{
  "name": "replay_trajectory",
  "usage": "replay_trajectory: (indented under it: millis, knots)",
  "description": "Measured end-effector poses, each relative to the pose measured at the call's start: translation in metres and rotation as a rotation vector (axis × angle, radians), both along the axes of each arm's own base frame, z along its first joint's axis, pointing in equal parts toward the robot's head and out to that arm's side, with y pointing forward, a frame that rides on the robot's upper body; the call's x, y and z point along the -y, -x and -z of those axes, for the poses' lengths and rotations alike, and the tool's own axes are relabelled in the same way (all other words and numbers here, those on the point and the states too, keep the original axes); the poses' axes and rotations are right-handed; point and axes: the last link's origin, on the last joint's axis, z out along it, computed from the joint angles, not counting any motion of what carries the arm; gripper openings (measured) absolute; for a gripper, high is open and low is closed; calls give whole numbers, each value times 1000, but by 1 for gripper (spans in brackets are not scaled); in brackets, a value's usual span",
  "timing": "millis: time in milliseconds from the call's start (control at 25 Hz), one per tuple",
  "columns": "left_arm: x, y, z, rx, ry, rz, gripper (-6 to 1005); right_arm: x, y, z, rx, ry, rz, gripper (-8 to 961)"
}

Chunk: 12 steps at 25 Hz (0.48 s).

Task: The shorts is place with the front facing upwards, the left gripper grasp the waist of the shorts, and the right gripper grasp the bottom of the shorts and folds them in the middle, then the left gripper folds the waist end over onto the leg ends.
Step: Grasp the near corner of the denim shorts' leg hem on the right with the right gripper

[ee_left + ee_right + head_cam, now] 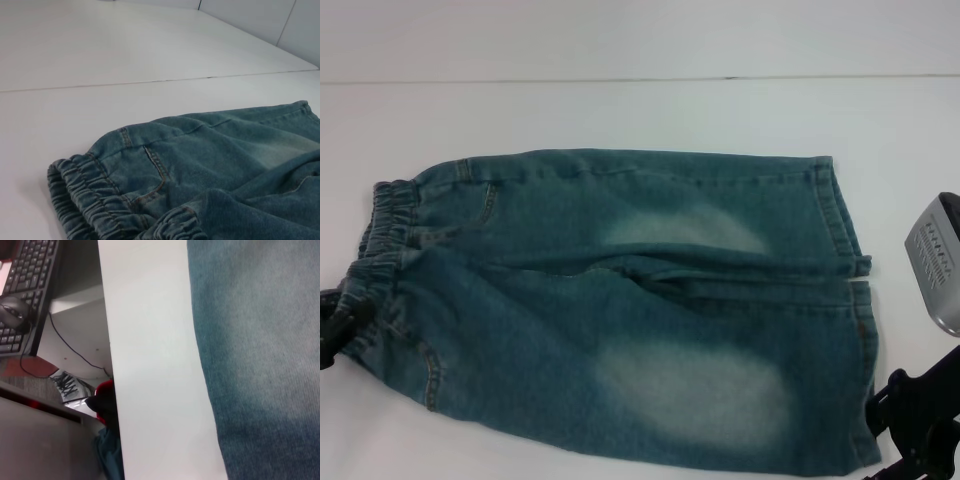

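Across the white bench point(620, 110) before me lie the faded blue denim shorts point(620, 300), spread flat with the front up, the gathered elastic waistband point(382, 235) toward my left and the two stitched leg hems point(850, 300) toward my right; a pale worn patch shows on each leg. My left end effector point(334, 325) shows only as a dark shape at the left edge of the head view, right against the waistband's near corner; I cannot tell how far its fingers are spread or whether it has hold of the cloth. The left wrist view looks low across the bench at the ruffled waistband point(95, 200) and a front pocket seam point(155, 165), with the denim bunched slightly just beside it. My right end effector point(915, 420) sits at the lower right of the head view, just beside the near leg's hem corner, its grey housing above it; its opening is hidden from me too. The right wrist view looks down on the denim point(260, 360) lying on the bench near its edge point(107, 340), with a black keyboard point(25, 280) and mouse point(12, 312) on a lower desk beyond.
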Motion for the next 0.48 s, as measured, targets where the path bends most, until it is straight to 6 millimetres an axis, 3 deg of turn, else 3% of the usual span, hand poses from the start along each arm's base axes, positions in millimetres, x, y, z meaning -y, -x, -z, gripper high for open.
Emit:
replay_trajectory:
  millis: [120, 480]
  knots:
    - [0, 0, 0, 0, 0, 0, 53, 0, -1, 0, 3, 0, -1, 676]
    - [-1, -1, 0, 8, -6, 2, 53, 1, -5, -4, -2, -23, 10, 283]
